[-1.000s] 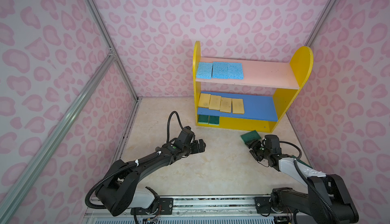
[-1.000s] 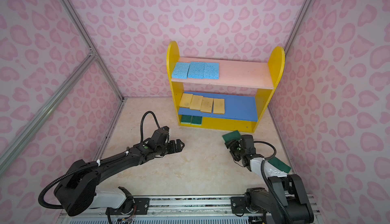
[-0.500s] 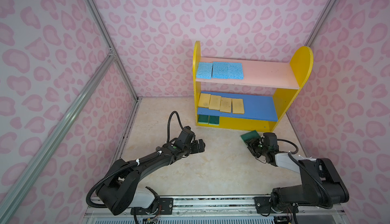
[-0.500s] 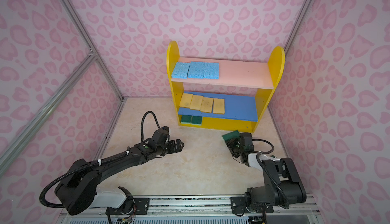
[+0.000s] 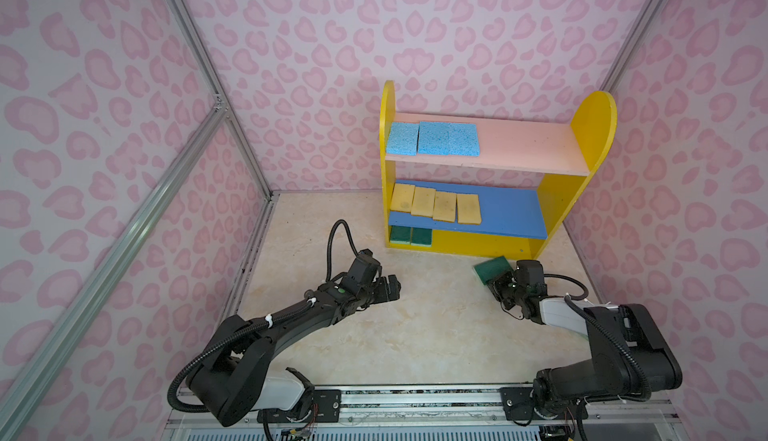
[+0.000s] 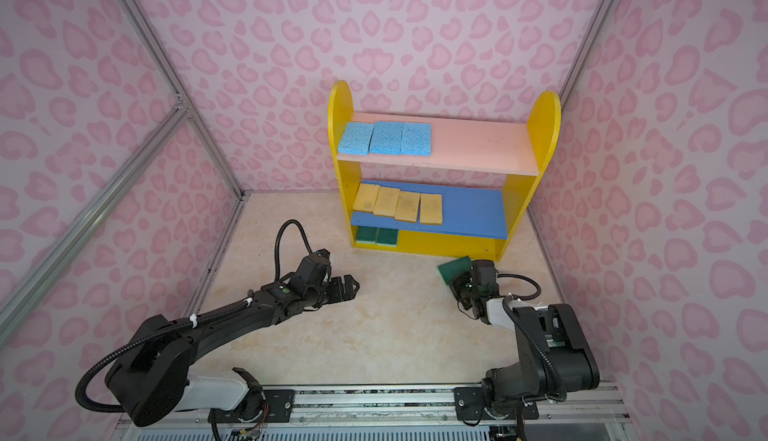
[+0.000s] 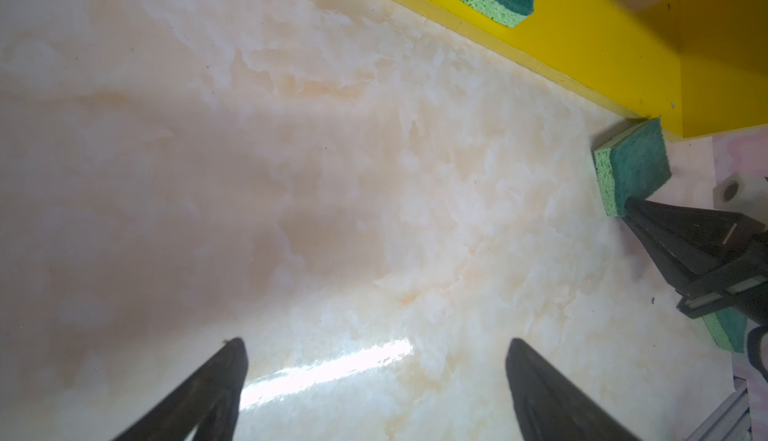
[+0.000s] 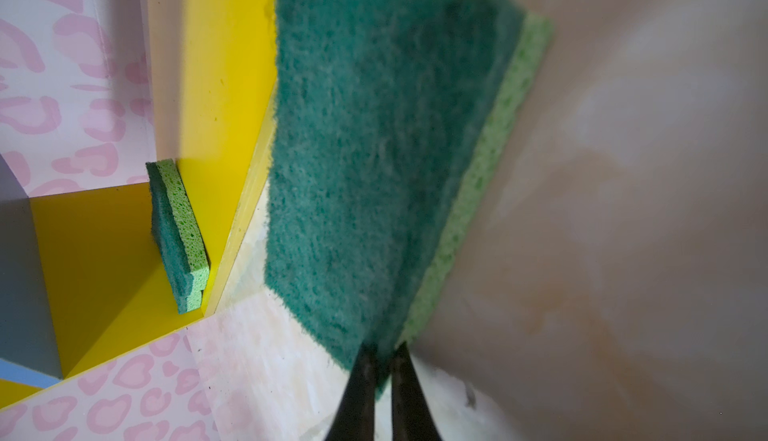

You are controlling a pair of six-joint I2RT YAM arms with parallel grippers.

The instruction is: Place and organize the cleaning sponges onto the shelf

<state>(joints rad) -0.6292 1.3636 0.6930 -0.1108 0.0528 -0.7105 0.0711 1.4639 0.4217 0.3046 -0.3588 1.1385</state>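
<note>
The shelf (image 5: 592,127) stands at the back, with three light blue cleaning sponges (image 5: 432,138) on its pink board. Several pale yellow ones (image 5: 436,206) lie on the blue board and two dark green ones (image 5: 410,236) on the yellow base. My right gripper (image 8: 384,347) is shut on the corner of another dark green sponge (image 8: 374,148), which tilts just in front of the shelf's right foot (image 5: 492,269). My left gripper (image 7: 374,341) hovers open and empty over the floor (image 5: 392,287), well left of that sponge.
One more green sponge (image 7: 725,328) lies on the floor, partly under my right arm. Pink patterned walls close in on both sides and behind the shelf. The marble floor (image 5: 415,326) stretches between the two arms.
My right gripper has closed its jaws on the dark green sponge by the shelf's foot. The left arm has stayed where it was, still open.
</note>
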